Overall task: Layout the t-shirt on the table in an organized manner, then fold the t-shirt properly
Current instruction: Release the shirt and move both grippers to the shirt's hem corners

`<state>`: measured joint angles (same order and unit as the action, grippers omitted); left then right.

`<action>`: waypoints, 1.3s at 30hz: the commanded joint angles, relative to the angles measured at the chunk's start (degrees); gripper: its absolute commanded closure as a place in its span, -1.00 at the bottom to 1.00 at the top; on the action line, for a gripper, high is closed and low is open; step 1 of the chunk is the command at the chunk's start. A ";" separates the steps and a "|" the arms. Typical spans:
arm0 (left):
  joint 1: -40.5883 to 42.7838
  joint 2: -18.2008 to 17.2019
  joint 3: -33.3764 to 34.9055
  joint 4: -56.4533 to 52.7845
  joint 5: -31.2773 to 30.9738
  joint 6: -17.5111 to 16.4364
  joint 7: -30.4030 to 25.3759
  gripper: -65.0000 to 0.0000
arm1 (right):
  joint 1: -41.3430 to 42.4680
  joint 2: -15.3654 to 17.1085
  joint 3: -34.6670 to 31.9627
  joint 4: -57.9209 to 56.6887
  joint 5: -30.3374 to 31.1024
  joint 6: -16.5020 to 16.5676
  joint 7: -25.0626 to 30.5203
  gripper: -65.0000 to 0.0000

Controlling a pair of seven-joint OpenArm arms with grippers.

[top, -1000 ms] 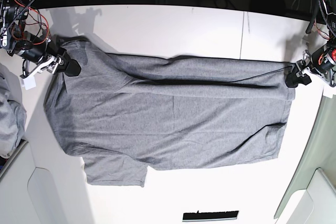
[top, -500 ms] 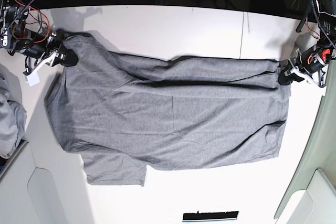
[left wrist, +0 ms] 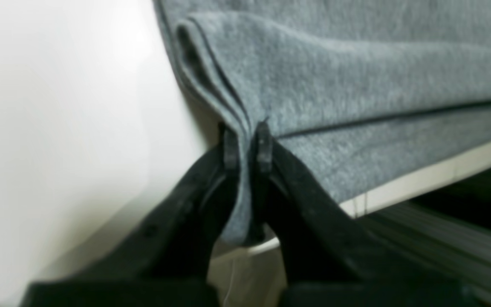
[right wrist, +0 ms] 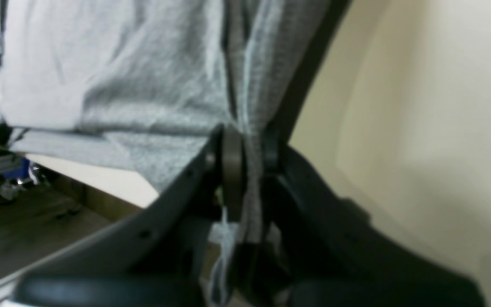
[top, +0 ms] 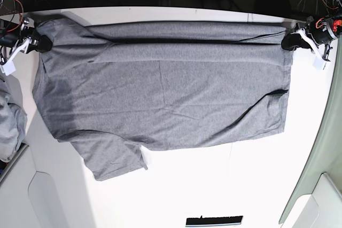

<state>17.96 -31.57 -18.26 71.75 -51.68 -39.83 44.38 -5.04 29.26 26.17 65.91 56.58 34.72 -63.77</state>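
The heather-grey t-shirt (top: 160, 94) lies spread wide across the white table (top: 214, 185), its far edge pulled straight near the table's back edge, with one sleeve (top: 115, 158) pointing toward the front. My right gripper (top: 40, 42) at the left of the base view is shut on the shirt's far left corner. My left gripper (top: 291, 41) at the right is shut on the far right corner. In the left wrist view the left gripper (left wrist: 247, 145) pinches a folded cloth edge (left wrist: 313, 85). The right wrist view shows the right gripper (right wrist: 247, 149) clamped on bunched fabric (right wrist: 143, 85).
A paler bluish-grey cloth bundle (top: 8, 126) sits at the left edge. A black strip (top: 214, 220) lies at the table's front. Dark clutter and cables run behind the back edge. A greenish panel (top: 320, 148) stands at the right.
Both grippers have pulled back toward the table's far edge, dragging the shirt's held edge with them. The cloth is now stretched straighter and flatter, and the whole shirt has shifted away from the front.
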 commanded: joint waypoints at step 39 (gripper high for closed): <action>0.42 -3.93 -3.52 18.01 -10.51 -0.17 4.70 0.16 | 0.37 3.26 14.69 14.64 -1.36 -0.04 5.40 0.26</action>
<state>18.65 -34.30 -21.30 89.03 -61.23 -39.57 49.58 -5.32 30.94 40.38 79.66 54.11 34.52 -59.59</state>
